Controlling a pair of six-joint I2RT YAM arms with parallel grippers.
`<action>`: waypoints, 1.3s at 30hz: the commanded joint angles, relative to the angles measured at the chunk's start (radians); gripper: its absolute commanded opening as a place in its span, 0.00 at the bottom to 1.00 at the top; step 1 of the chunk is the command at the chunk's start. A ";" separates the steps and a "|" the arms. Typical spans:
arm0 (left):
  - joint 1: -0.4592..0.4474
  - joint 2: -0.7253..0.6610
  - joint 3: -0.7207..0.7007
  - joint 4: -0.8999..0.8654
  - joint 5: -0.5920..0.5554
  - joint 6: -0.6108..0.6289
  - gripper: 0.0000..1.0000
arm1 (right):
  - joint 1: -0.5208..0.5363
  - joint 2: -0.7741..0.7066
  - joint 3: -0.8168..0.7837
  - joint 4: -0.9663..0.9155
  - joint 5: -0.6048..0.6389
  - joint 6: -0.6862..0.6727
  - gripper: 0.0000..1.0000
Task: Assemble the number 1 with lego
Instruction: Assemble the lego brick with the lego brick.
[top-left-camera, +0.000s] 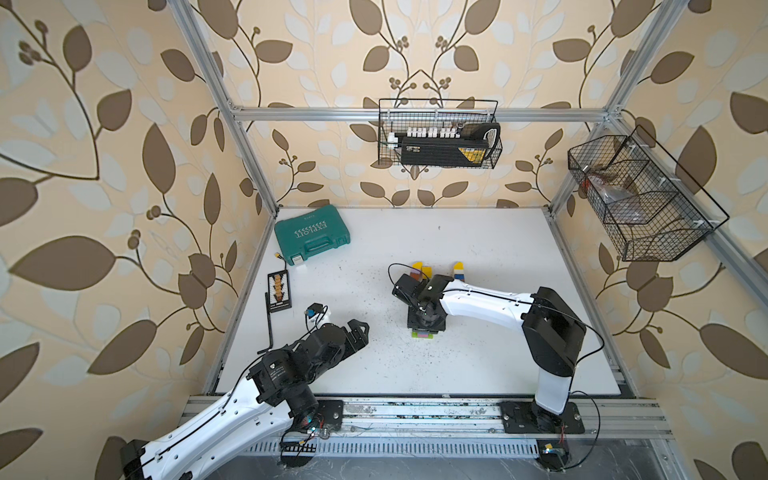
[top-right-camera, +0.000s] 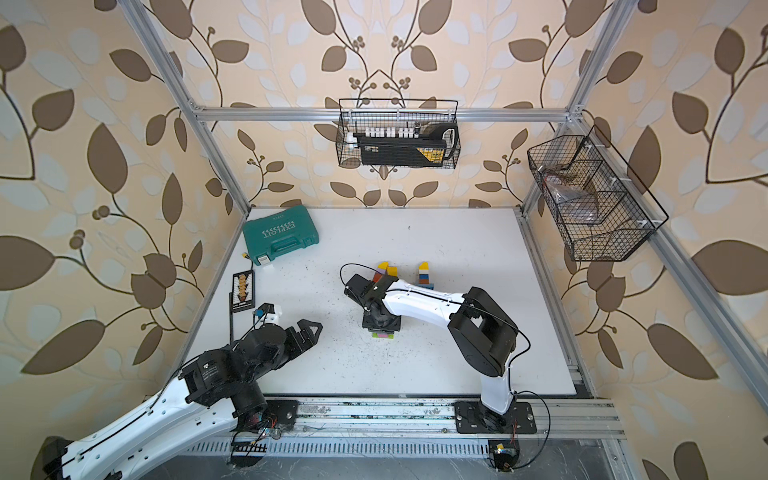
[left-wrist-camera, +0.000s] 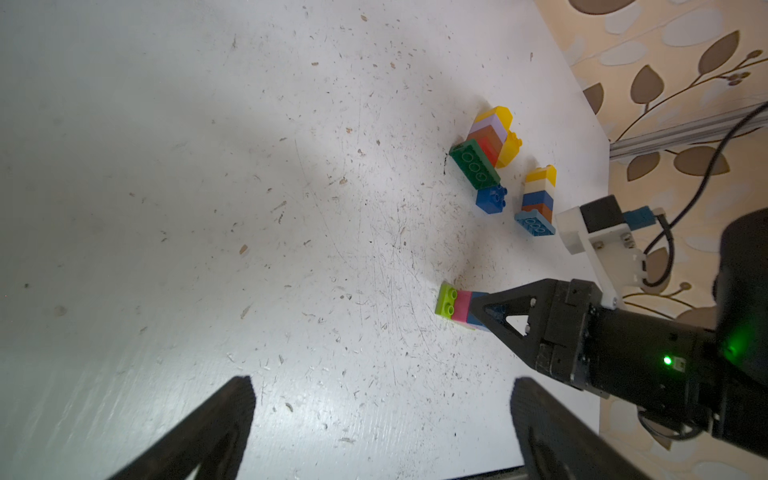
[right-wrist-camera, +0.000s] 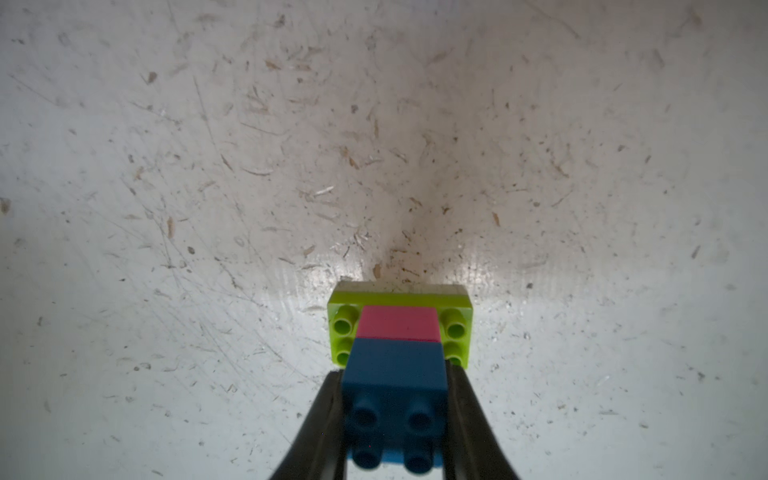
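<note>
Right tool: grips blue square plastic brick; best pressed squarely onto pink plastic brick. Left tool: wide, empty.

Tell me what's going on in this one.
The right pincer is shut on a blue brick topping a small stack, pink brick over a wider lime brick, on the white table. The left pincer hangs open and empty off to the side. A green-ended stack, a light-blue-ended stack and a loose blue brick lie farther back, untouched.
</note>
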 joint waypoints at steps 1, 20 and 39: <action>0.005 -0.017 -0.002 -0.016 -0.010 0.000 0.99 | 0.005 0.082 0.007 0.001 -0.020 0.016 0.06; 0.005 -0.050 -0.017 -0.017 -0.013 -0.003 0.99 | 0.015 0.002 0.033 -0.005 -0.010 0.014 0.54; 0.005 0.000 0.002 -0.013 -0.007 0.000 0.99 | 0.019 -0.132 -0.044 -0.055 0.079 0.040 0.61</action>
